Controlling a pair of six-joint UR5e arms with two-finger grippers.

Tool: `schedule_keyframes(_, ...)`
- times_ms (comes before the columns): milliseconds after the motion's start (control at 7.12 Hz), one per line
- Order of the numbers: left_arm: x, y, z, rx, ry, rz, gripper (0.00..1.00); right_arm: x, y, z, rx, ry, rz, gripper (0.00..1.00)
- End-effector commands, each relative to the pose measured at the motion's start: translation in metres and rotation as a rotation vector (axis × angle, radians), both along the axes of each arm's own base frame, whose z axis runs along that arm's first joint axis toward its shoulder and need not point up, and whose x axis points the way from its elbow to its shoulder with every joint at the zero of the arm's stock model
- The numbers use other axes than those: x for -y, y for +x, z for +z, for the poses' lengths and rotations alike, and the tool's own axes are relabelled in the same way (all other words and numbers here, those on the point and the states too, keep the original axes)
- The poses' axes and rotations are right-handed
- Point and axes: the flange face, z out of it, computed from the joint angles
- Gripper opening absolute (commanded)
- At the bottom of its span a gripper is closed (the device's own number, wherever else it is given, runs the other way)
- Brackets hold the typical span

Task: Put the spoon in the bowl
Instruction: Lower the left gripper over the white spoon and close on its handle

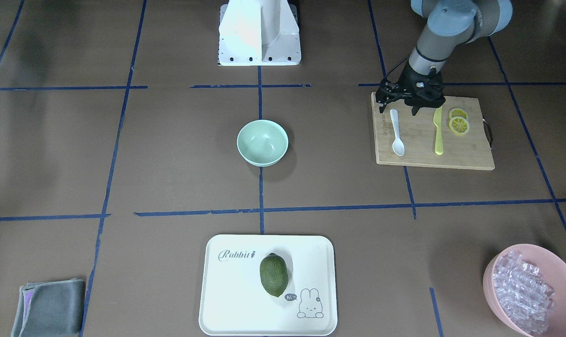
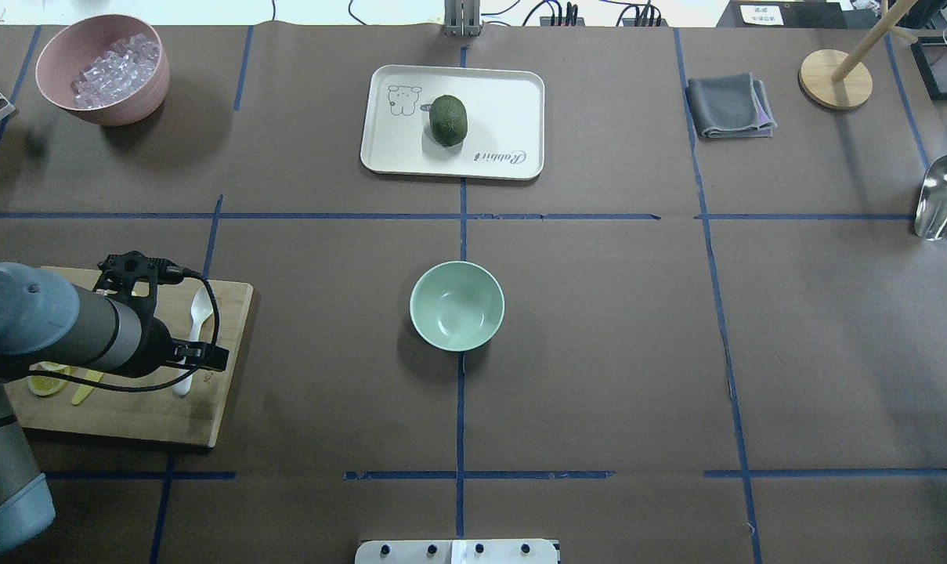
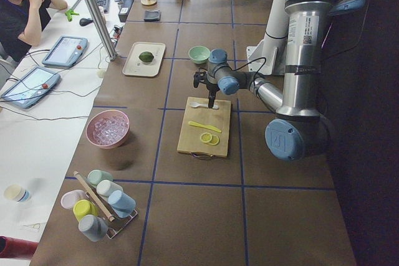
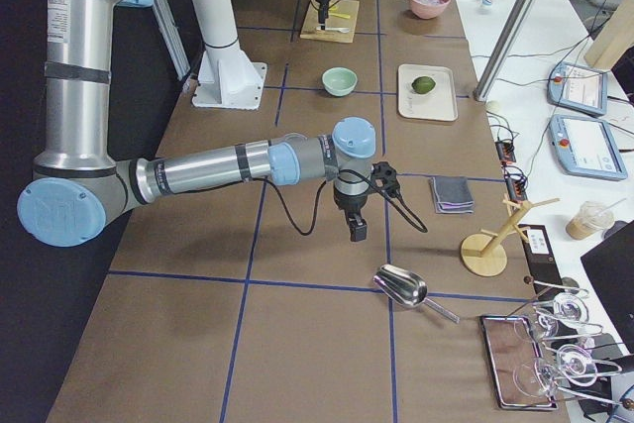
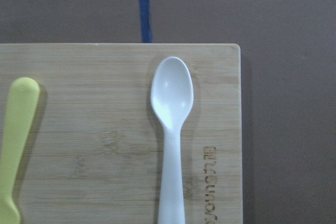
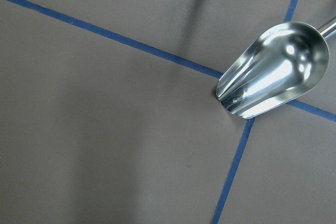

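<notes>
The spoon (image 1: 397, 133) lies flat on the cutting board (image 1: 465, 154), well apart from the bowl (image 1: 262, 142). Its long axis runs straight away from the robot, scoop farthest. The left gripper (image 1: 398, 108) hangs over its handle tip, jaws spread, apparently not touching. The right gripper (image 4: 356, 233) is open, far from the spoon.

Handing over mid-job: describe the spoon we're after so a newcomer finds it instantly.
Find the wooden cutting board on the robot's left side of the table. Two utensils lie on it side by side; the spoon is the one nearer the mint-green bowl. It is white with an oval scoop, whereas its neighbour is a yellow knife next to lemon slices.
</notes>
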Motion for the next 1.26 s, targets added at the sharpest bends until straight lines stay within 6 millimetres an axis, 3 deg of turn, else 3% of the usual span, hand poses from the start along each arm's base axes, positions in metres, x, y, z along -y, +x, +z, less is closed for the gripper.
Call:
schedule_keyframes(0, 0.0054, 0.006, 0.0077, 0.012, -0.01, -0.003, 0.82, -0.0011, 0.0008, -0.0019, 0.002, 0.003, 0.002, 1.0)
schedule_keyframes(140, 0.0053, 0.0043, 0.008, 0.014, -0.008, -0.002, 0.7, -0.0012, 0.0008, -0.0026, 0.003, 0.005, 0.002, 1.0)
schedule_keyframes(281, 0.0066, 0.0034, 0.0088, 0.015, -0.007, -0.003, 0.63, -0.0018, 0.0009, -0.0027, 0.003, 0.005, 0.002, 1.0)
schedule_keyframes(1123, 0.0106, 0.0019, 0.0142, 0.025, -0.012, -0.012, 0.48, -0.0018, 0.0009, -0.0035, 0.003, 0.006, 0.002, 1.0)
